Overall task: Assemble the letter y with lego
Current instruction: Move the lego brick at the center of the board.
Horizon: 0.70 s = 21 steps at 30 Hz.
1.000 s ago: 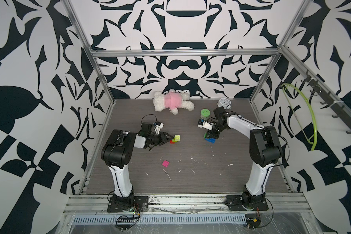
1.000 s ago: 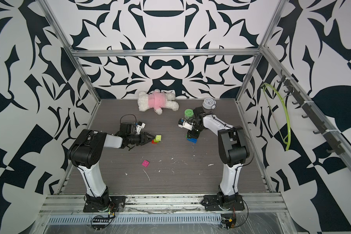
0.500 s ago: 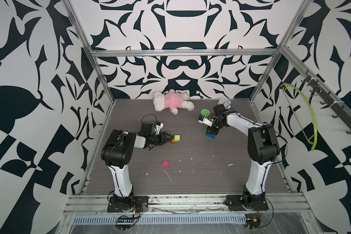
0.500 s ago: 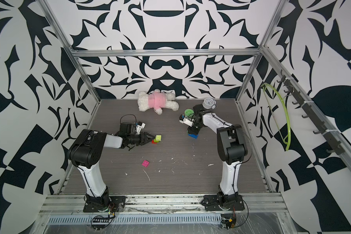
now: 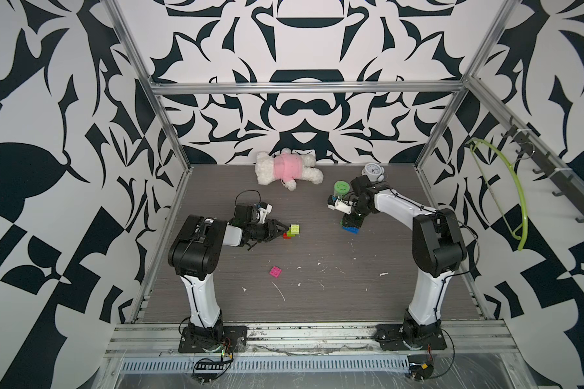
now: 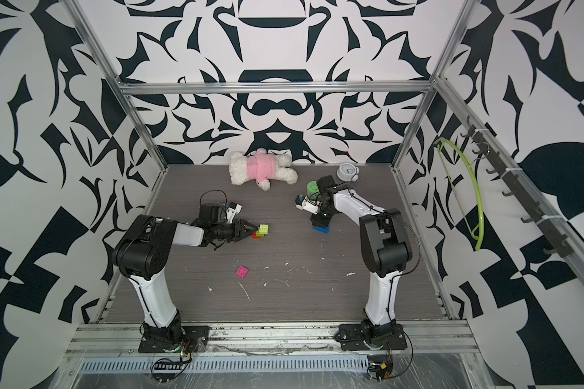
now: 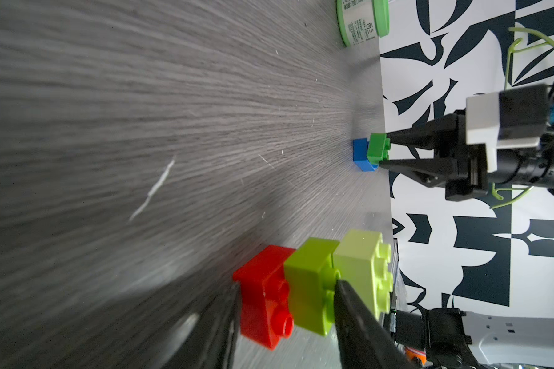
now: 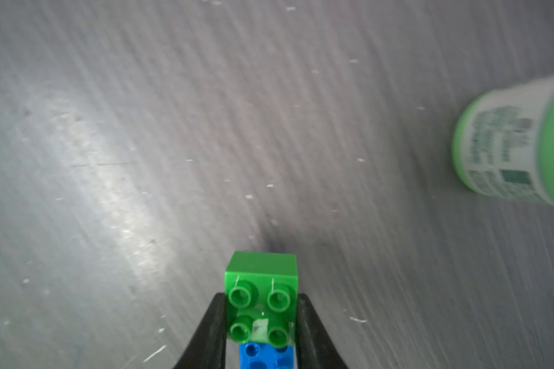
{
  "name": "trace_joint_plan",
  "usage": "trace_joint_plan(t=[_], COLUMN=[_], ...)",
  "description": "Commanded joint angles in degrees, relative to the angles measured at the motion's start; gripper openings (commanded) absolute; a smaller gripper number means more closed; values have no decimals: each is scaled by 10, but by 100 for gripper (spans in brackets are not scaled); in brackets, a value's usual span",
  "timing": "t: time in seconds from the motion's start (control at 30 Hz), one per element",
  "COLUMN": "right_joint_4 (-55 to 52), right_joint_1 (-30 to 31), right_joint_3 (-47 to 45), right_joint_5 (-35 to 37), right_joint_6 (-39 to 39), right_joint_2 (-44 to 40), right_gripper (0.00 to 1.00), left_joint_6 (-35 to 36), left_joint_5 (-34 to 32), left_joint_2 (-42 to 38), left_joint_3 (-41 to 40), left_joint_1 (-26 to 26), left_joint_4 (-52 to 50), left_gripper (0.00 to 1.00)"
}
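Your left claw, reaching low across the table, is clenched on a stack of three stepped bricks. One finger lies against the underside of the red brick, and the other presses the bare studs of the lime brick. The pale yellow-green brick on top juts just past the fingertips.

Your right claw, pointing down, grasps the green brick by two opposite sides. That brick sits on one end of the blue brick, directly under the claw. Whether the blue one touches the table or hangs just above it cannot be told.

The pink brick lies alone, well apart from both claws, on the base side of the left one. The green-lidded jar stands near the right claw, on its back-wall side.
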Motion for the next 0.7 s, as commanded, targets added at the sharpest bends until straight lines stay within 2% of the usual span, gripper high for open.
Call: trace_joint_plan(t=[0.0,0.17,0.43,0.67], right_joint_4=[-127,-110,-87,-60], right_joint_1=[52,96,95,66], right_joint_3=[-65,-105,-106,-111], right_joint_5=[24,9,-4,-6], right_joint_6=[-23,-42,-44,-28], right_joint_2=[30,16,-18,-3], right_gripper=[0,0,0,0], left_joint_6=[17,17,17,17], left_joint_5=[-94,-94,-95,-95], left_joint_2=[49,49,49,49], left_joint_3=[-28,-28,-28,-29], left_joint_1=[0,0,0,0], left_joint_4=[-130,-130,-129,-130], left_gripper=[51,51,51,51])
